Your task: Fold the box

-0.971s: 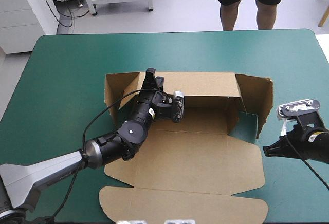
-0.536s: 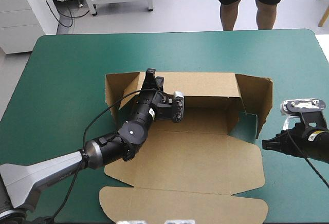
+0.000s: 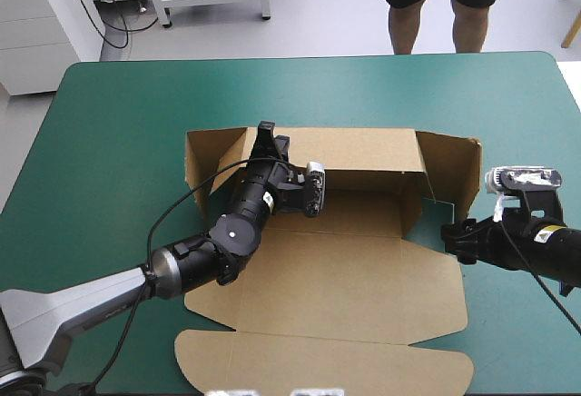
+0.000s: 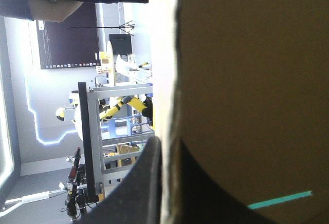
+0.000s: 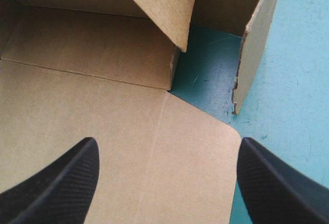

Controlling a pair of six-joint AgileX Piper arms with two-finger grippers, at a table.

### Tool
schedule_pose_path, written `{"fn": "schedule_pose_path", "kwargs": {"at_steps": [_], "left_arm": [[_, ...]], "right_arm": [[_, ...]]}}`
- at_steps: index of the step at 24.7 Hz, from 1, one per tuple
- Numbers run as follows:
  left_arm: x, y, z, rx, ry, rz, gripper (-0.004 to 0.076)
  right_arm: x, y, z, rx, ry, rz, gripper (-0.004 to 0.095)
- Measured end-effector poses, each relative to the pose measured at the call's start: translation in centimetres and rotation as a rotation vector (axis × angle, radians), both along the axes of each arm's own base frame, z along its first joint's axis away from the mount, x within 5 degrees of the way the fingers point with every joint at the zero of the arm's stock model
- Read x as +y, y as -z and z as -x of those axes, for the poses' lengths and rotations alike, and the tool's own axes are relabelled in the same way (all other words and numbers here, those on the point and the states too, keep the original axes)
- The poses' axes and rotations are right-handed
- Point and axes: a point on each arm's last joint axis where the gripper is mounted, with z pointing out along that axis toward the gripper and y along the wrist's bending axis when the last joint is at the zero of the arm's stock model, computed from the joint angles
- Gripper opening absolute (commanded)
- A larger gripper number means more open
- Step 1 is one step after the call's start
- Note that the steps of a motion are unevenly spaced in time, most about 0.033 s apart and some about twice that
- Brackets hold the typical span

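As it lies at mid-table on the teal-green cover point(image 3: 118, 123), the box point(image 3: 336, 273) is entered thus: brown board, partly raised; far wall and both end walls upright, base and lid panel flat toward the near edge. Left gripper point(image 3: 265, 134): at the far wall's left part, black fingers all but closed, the wall's top edge clamped between them. Right gripper point(image 5: 167, 144): fingers spread wide above the base panel's right corner, near the right end wall, nothing held

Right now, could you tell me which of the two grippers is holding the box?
The left gripper: its fingers clamp the box's far wall, while the right gripper stands open at its right edge.
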Motion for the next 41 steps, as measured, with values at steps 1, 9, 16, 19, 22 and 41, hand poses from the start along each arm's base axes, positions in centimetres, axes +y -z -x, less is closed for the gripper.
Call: {"fn": "schedule_pose_path", "kwargs": {"at_steps": [1, 9, 16, 19, 22, 41], "left_arm": [[0.0, 0.0, 0.0, 0.001, 0.0, -0.001, -0.0008], [0.0, 0.0, 0.0, 0.001, 0.0, -0.001, -0.0008], [0.0, 0.0, 0.0, 0.001, 0.0, -0.001, -0.0008], [0.0, 0.0, 0.0, 0.001, 0.0, -0.001, -0.0008], [0.0, 0.0, 0.0, 0.001, 0.0, -0.001, -0.0008], [0.0, 0.0, 0.0, 0.001, 0.0, -0.001, -0.0008]], "right_arm": [[0.0, 0.0, 0.0, -0.002, 0.001, 0.0, 0.0668], [0.0, -0.2, -0.2, -0.025, 0.023, -0.02, 0.0668], [-0.4, -2.7, -3.6, -0.145, 0.079, -0.042, 0.0668], [-0.6, -4.4, -6.3, -0.165, 0.08, -0.04, 0.0669], [-0.9, -5.8, -9.3, -0.181, 0.082, -0.024, 0.0668], [-2.0, 1.0, -23.5, 0.2, -0.028, 0.071, 0.0668]]}}
